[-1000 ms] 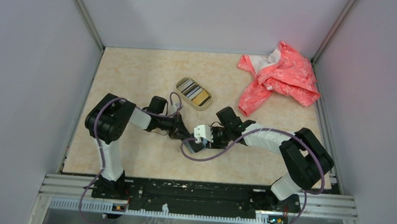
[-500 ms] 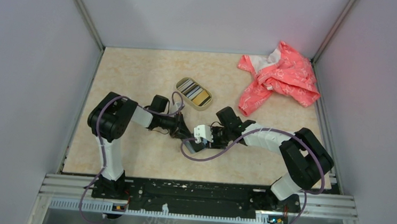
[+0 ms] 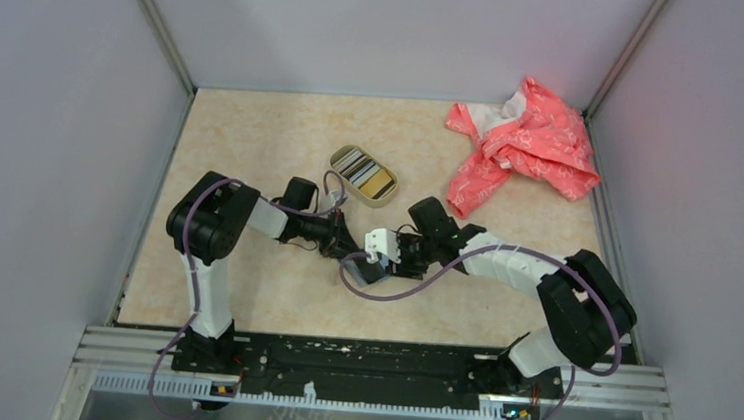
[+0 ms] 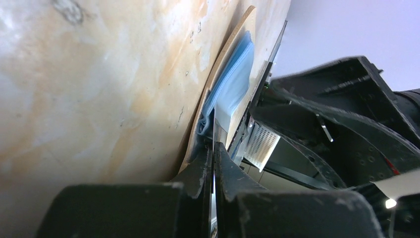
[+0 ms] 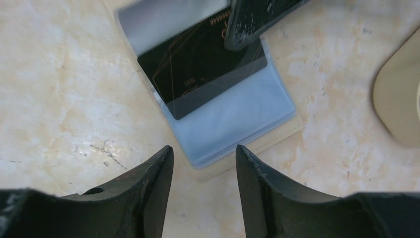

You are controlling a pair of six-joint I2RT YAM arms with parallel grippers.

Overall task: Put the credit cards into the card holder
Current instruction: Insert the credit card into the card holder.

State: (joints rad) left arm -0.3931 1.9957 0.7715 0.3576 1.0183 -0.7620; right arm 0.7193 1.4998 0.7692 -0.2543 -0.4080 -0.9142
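The card holder [image 5: 241,120] lies open on the table, beige with blue plastic sleeves. A dark card [image 5: 198,79] sits partly inside a sleeve. My left gripper [image 4: 213,148] is shut on that card, seen edge-on between its fingers, and one left finger [image 5: 252,20] shows in the right wrist view. My right gripper [image 5: 204,153] is open and empty, just above the holder's near edge. In the top view both grippers [image 3: 350,251] [image 3: 371,268] meet at the table's middle and cover the holder. More striped and yellow cards [image 3: 363,173] lie in the oval dish.
The oval tan dish [image 3: 337,156] stands just behind the grippers, and its rim also shows in the right wrist view [image 5: 398,99]. A crumpled pink cloth [image 3: 523,147] lies at the back right corner. Grey walls enclose the table on three sides.
The right arm's elbow has swung right and its wrist has shifted slightly right and back. The left arm has barely moved and keeps hold of the card.
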